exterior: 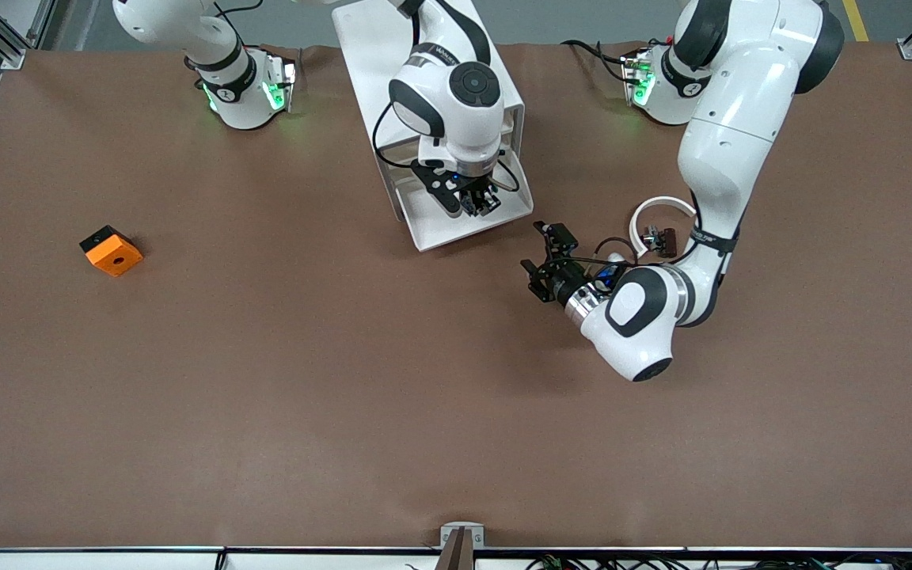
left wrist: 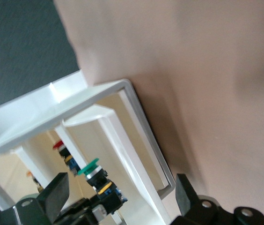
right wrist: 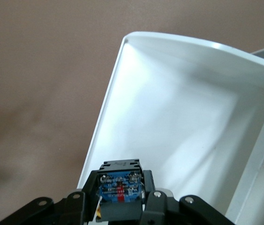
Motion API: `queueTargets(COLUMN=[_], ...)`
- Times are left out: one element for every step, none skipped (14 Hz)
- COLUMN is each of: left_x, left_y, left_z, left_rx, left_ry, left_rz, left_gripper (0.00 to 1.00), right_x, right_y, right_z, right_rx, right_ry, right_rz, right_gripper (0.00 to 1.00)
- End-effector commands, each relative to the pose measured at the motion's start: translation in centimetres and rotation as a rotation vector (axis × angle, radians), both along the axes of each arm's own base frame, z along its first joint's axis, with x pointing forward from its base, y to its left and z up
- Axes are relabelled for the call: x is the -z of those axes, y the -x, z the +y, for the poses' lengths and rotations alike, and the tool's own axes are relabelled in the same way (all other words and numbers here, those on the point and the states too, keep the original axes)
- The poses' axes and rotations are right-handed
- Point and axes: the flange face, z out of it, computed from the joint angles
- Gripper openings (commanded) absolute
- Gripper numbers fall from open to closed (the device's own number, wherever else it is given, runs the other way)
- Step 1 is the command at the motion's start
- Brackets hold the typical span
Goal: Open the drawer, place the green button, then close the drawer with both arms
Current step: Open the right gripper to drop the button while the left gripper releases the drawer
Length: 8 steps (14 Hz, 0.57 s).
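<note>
Top centre of the front view: right gripper (exterior: 478, 199) hangs over the open drawer (exterior: 456, 224), jaws clamped on the button (right wrist: 119, 184) by its block base. It looks light, hard and slick, so gripping the flat base sides suits it. Left gripper (exterior: 545, 257) moves beside the drawer, jaws spread and apparently empty.

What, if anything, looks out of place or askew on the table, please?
The white cabinet sits skewed to the edges of the table, with its drawer pulled out, and the orange block is skewed too; nothing looks spilled or damaged.
</note>
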Motion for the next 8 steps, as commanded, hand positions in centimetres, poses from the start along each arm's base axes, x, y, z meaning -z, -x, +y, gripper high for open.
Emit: queueTargets(left_x=[-1.9,-2.5,-3.7,-4.2,-4.8,-6.2,-8.0,-9.1], left_y=[-0.6,-1.1,-1.6,-1.6,-1.6,-1.8,-2.1,-2.4], left_z=[0.1,0.2,0.5,0.5,0.6,0.7,0.6,0.3], left_rx=[0.109,0.145,0.184,0.250,0.321,0.388,0.450,0.488], left_ry=[0.105,0.171,0.216,0.261,0.311,0.370,0.425,0.450], left_rz=[-0.126,-0.178,-0.236,-0.283,-0.337,-0.400,-0.474,-0.536], left_gripper=[1.00,1.00,1.00,1.00,1.00,1.00,1.00,1.00], right_x=[0.9,1.2,1.2,1.3,1.3,1.3,1.3,1.4], right_y=[1.0,1.0,1.0,1.1,1.0,1.0,1.0,0.9], right_z=[0.8,0.9,1.1,1.3,1.4,1.5,1.6,1.7], right_rx=[0.007,0.006,0.005,0.003,0.005,0.004,0.003,0.007], right_ry=[0.031,0.037,0.034,0.026,0.018,0.009,0.003,-0.003], right_rz=[-0.032,-0.042,-0.046,-0.050,-0.055,-0.061,-0.064,-0.068], right_gripper=[0.00,0.00,0.00,0.00,0.00,0.00,0.00,0.00])
